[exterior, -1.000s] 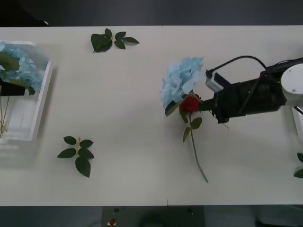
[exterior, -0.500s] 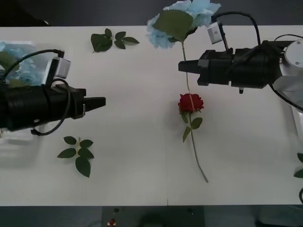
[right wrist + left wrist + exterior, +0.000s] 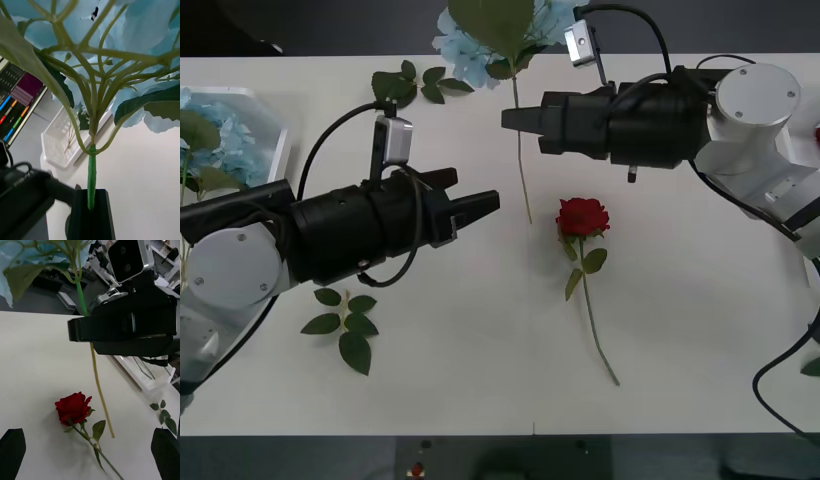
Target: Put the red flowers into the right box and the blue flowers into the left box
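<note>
Holding a blue flower (image 3: 480, 35) off the table (image 3: 680, 330), the right gripper (image 3: 510, 119) is clenched on the thin green stem just under the bloom; the stem's paler lower part hangs free past the black fingers. In the right wrist view the puffy pale-blue cluster (image 3: 123, 48) spreads above on branching green stalks with broad leaves, the stem (image 3: 91, 180) pinched in the black jaw. The left wrist view has the same grip side-on: stem (image 3: 98, 390) dangling, its tip well above the table.

Left gripper (image 3: 480, 203): black fingers spread apart, holding nothing, pointing toward the hanging stem, near it but apart.

Change from half a second ago: left arm has pushed well out from the table's left edge toward centre; right gripper has carried the blue flower leftward and farther back, so the bloom now overhangs the far table edge.

Rose (image 3: 583, 216) lies flat at mid-table, unmoved: deep-red bloom, layered petals, long thin stem with a few leaves running toward the near edge; also seen in the left wrist view (image 3: 74, 407).

Left box (image 3: 268, 200): white, rimmed, at the table's left edge, with blue clusters (image 3: 225, 135) inside. Loose dark leaf sprigs lie at far left-centre (image 3: 415, 85) and near left (image 3: 345, 322). Table matte off-white.
</note>
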